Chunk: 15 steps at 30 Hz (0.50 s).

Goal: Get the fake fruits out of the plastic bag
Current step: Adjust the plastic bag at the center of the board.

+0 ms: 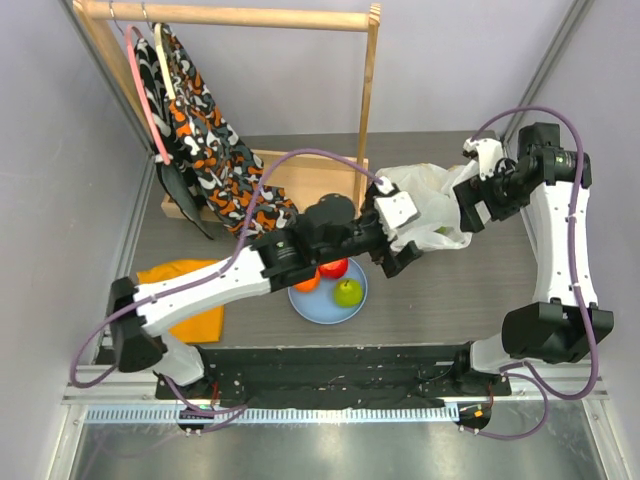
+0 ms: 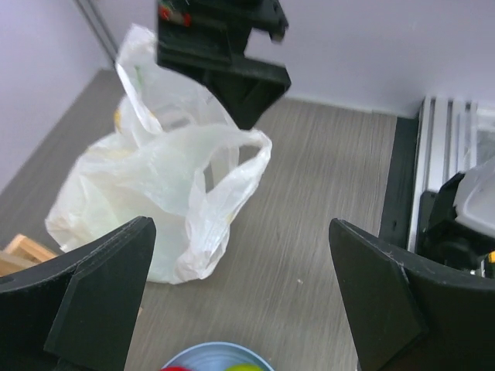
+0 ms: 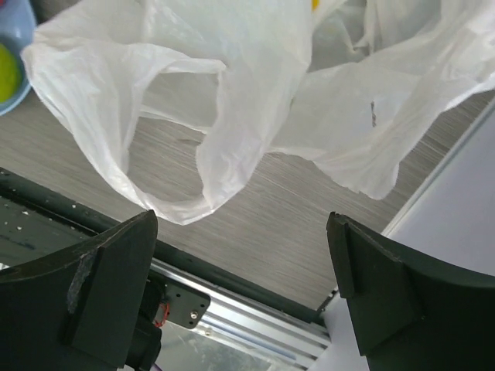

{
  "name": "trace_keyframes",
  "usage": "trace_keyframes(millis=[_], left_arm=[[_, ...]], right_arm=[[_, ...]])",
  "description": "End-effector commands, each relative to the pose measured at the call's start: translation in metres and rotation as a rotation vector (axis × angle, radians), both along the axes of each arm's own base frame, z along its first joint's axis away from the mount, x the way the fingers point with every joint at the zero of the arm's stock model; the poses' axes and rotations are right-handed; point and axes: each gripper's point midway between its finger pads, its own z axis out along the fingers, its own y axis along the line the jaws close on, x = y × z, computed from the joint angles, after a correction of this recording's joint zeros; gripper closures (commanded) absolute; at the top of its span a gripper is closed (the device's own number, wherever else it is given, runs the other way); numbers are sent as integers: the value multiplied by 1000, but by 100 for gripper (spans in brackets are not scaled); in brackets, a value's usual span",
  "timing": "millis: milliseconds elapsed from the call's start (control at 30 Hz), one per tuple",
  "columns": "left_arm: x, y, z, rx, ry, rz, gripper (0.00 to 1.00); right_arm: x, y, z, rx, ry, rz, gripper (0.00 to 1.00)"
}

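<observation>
Worktop, overhead view. The plastic bag (image 1: 425,205) lies crumpled at the far right of the worktop (image 1: 440,300), mouth and handle loops slack and facing the near right. It sits between the two claws.

Left claw (image 1: 398,256) – jaws wide apart, nothing in them. It hangs just beside the bag's near-left edge, close to the plate's far rim. From the left wrist, the bag (image 2: 155,193) lies ahead of the spread fingers (image 2: 100,294), apart from them.

Right claw (image 1: 470,205) – jaws also wide apart, at the bag's right side. From the right wrist, the film (image 3: 255,77) lies beyond the fingers (image 3: 116,286) and none of it is pinched.

Three fake fruits are out on the light-blue plate (image 1: 330,312), left of the bag: orange (image 1: 307,282), red apple (image 1: 334,267), green apple (image 1: 348,292).

A yellow patch (image 3: 313,4) shows at the bag's top; fruit or print, cannot tell.

Orange cloth (image 1: 185,295) lies flat at near left. A patterned garment (image 1: 210,150) hangs from the wooden rack (image 1: 230,15) at far left.
</observation>
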Motion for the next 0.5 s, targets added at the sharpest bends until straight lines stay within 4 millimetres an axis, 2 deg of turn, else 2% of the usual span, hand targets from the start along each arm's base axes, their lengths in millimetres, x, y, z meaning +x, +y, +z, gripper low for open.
trace_keyframes(millis=[0,33,67,100,133,167,200,233,267,300,333,467], left_arm=[[7,-17,-77,258,50,-73,1],[8,-23,-73,253,15,-100,1],[9,-35,-83,266,-1,-137,1],[11,-41,-85,279,-35,-168,1],[16,-49,-69,246,-49,-169,1],[24,-59,-89,283,-28,-164,3],[29,-65,-88,287,-31,-157,3],[35,-75,-75,271,-68,-160,4],[41,-83,-95,315,-57,-160,5],[45,-89,-101,332,-61,-159,6],[51,-96,-87,320,-97,-156,7],[66,-110,-107,368,-128,-166,11]], right_arm=[[-8,14,18,81,-13,1,1],[6,7,31,71,-78,-55,1],[14,-5,37,37,-108,-116,0],[24,-24,41,40,-134,-202,0],[36,-36,57,53,-190,-257,0],[40,-44,61,87,-195,-315,0],[42,-58,63,107,-199,-362,0],[48,-67,60,111,-187,-384,0],[49,-71,57,109,-171,-390,0],[50,-75,54,113,-150,-396,0],[49,-79,50,130,-123,-403,1],[51,-83,40,147,-97,-374,1]])
